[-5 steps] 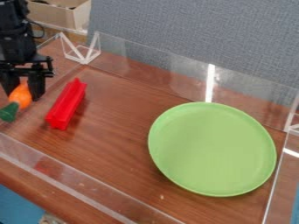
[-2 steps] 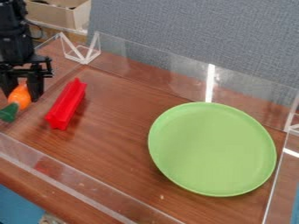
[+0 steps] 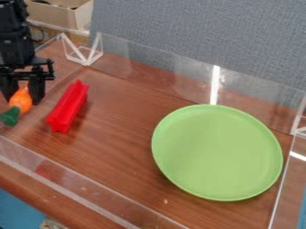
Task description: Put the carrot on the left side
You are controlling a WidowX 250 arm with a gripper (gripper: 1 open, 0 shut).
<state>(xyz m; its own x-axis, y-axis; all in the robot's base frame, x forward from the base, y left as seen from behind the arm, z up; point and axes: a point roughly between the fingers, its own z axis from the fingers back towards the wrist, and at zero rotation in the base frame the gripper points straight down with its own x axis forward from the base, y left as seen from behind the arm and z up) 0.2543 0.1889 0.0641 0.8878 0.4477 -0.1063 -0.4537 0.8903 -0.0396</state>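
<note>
Carrot (image 3: 21, 100) sits between the fingers (image 3: 24, 88), seemingly gripped, its green end (image 3: 10, 116) pointing toward seven o'clock, at the desk's (image 3: 131, 148) nine-o'clock side.

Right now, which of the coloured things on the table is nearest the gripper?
The carrot, orange with a green end, sits between the gripper's fingers.

Looks like a lab: a black robot arm (image 3: 17, 40) over a wooden surface (image 3: 120, 134), white bracket (image 3: 84, 48) beyond it.
</note>
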